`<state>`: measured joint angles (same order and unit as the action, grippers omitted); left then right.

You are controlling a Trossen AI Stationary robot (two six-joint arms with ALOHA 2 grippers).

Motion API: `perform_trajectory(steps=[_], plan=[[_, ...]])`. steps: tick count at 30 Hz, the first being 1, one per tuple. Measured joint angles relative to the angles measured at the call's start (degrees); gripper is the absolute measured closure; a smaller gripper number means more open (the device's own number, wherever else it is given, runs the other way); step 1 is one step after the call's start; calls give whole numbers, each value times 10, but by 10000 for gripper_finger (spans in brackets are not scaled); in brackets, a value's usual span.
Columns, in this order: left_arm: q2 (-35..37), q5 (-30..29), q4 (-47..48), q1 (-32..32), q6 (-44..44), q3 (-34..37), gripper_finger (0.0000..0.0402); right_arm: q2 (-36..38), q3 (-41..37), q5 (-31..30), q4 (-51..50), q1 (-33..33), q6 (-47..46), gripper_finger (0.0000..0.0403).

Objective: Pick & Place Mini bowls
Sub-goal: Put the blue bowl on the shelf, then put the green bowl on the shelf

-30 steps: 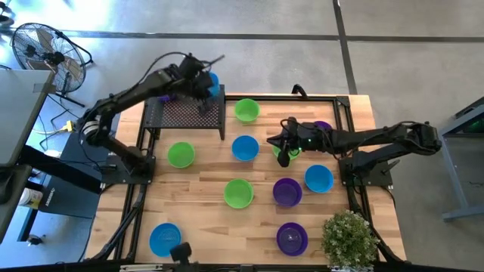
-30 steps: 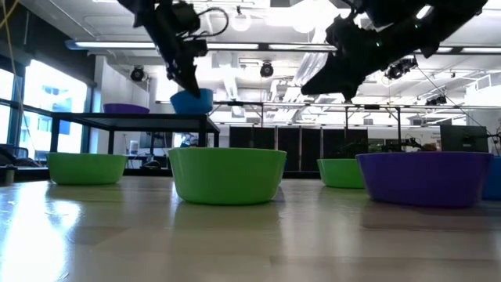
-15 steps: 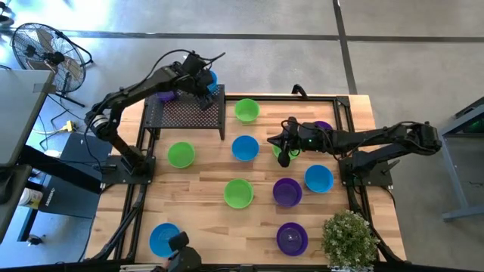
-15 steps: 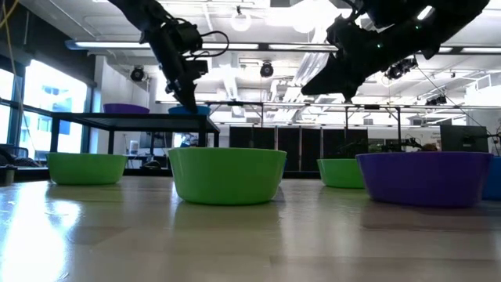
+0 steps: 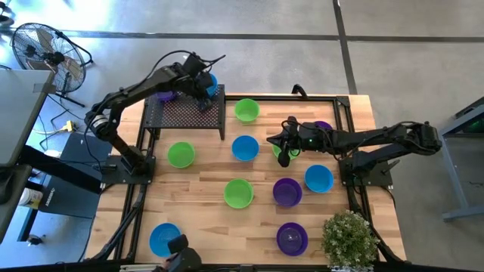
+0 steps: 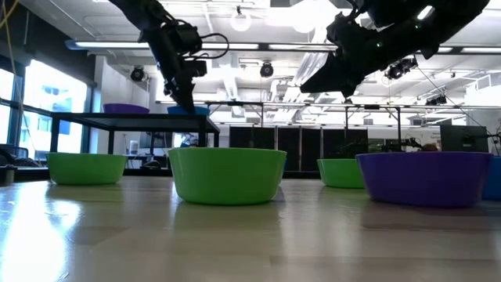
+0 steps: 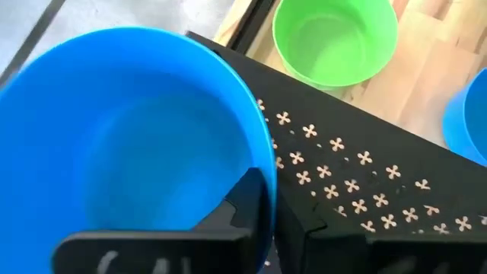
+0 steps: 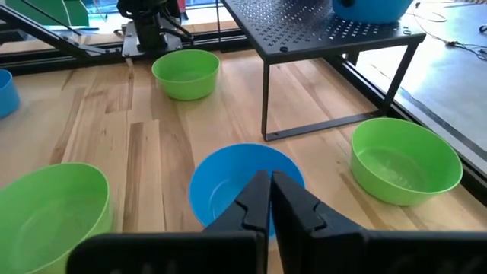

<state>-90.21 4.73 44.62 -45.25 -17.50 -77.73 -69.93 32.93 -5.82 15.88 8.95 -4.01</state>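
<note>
A blue mini bowl [image 5: 212, 78] sits at the far right corner of the black mesh rack [image 5: 184, 114], and my left gripper [image 5: 203, 92] is shut on it. The left wrist view fills with this bowl [image 7: 129, 137]. A purple bowl [image 5: 164, 96] stands at the rack's far left. My right gripper [image 5: 285, 149] hovers, shut and empty, over a green bowl [image 5: 280, 153] right of the table's middle. In the right wrist view its fingers [image 8: 270, 194] point past a blue bowl [image 8: 228, 183] toward the rack. My left gripper pinches the blue bowl's rim [image 7: 262, 171] on its near side, one finger [image 7: 242, 204] inside the bowl and the other outside its wall. The fingers come from above, pointing down. The bowl stands upright with its base on the rack's mesh top [image 6: 188, 111].
More bowls stand on the wooden table: green [image 5: 246, 110], blue [image 5: 244, 148], green [image 5: 181, 155], green [image 5: 238, 193], purple [image 5: 287, 192], blue [image 5: 318, 178], purple [image 5: 292, 238], blue [image 5: 164, 239]. A potted plant [image 5: 349, 238] fills the near right corner.
My left gripper has moved down with the blue bowl. A second ago the bowl hung above the rack's far right corner; now it sits on the mesh top. The right arm has kept still.
</note>
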Motion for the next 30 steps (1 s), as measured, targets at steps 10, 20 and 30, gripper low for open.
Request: perform_trajectory(steps=[10, 20, 30], plan=[[6, -5, 7, -1, 0, 2, 270, 0, 0, 0, 1, 0, 0, 396], [69, 33, -12, -1, -6, 2, 263, 0, 0, 0, 3, 0, 6, 401], [117, 99, -119, 67, 0, 55, 372, -6, 0, -2, 24, 0, 31, 402]])
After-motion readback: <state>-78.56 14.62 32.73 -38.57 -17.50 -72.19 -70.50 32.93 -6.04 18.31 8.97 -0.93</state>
